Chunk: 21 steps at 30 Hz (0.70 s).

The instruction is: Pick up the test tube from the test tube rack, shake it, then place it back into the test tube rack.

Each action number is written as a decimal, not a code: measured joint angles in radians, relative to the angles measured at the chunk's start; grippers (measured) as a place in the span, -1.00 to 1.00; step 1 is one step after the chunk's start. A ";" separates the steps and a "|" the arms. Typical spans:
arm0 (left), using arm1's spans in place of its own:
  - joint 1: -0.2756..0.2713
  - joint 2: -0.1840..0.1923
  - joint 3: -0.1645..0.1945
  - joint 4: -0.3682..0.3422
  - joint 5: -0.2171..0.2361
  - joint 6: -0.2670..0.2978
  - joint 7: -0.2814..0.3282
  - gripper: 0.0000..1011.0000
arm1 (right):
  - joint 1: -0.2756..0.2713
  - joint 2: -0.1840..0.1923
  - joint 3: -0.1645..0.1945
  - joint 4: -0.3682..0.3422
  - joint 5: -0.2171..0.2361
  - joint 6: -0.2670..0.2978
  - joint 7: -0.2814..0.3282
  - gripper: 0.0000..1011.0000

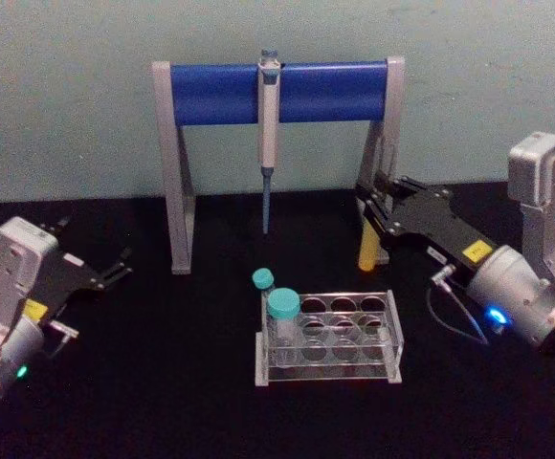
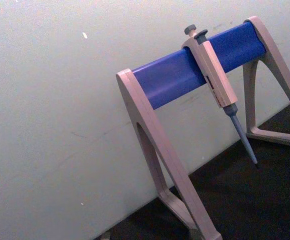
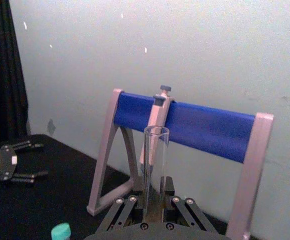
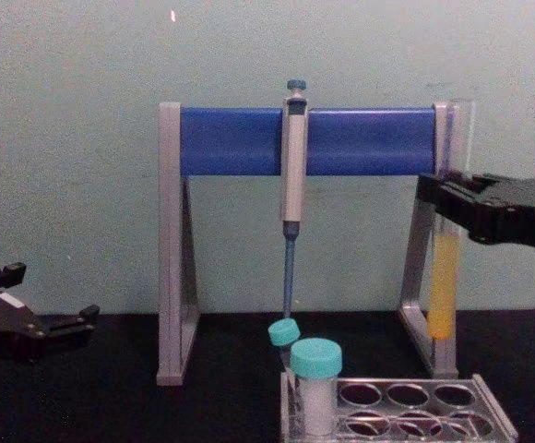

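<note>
My right gripper [image 1: 377, 203] is shut on the test tube [image 1: 365, 251], a clear glass tube with yellow-orange liquid in its lower part. It holds the tube upright in the air, beside the right leg of the pipette stand and behind the rack. From the chest the test tube [image 4: 445, 277] hangs below the right gripper [image 4: 436, 201], well above the test tube rack [image 4: 493, 408]. In the right wrist view the tube's open top [image 3: 155, 150] rises between the fingers. The clear test tube rack [image 1: 393, 337] sits at table centre. My left gripper [image 1: 115, 271] rests open at the far left.
Two teal-capped tubes [image 1: 282, 308] stand at the rack's left end. The grey-and-blue pipette stand [image 1: 210, 92] with a hanging pipette [image 1: 268, 143] spans the back, against a pale wall. Black tabletop lies between the left gripper and the rack.
</note>
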 joint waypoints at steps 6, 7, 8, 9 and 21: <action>0.000 0.000 0.000 0.000 0.000 0.000 0.000 1.00 | -0.064 0.031 0.019 -0.071 0.006 0.036 -0.004 -0.56; 0.000 0.000 0.000 0.000 0.000 0.000 0.000 1.00 | -0.071 0.034 0.020 -0.079 0.009 0.040 -0.002 -0.56; 0.000 0.000 0.000 0.000 0.000 0.000 0.000 1.00 | -0.078 0.037 0.021 -0.086 0.013 0.043 0.000 -0.56; 0.000 0.000 0.000 0.000 0.000 0.000 0.000 1.00 | -0.089 0.042 0.021 -0.100 0.020 0.051 0.007 -0.56; 0.000 0.000 0.000 0.000 0.000 0.000 0.000 1.00 | -0.062 0.034 -0.037 -0.075 0.082 0.065 0.086 -0.56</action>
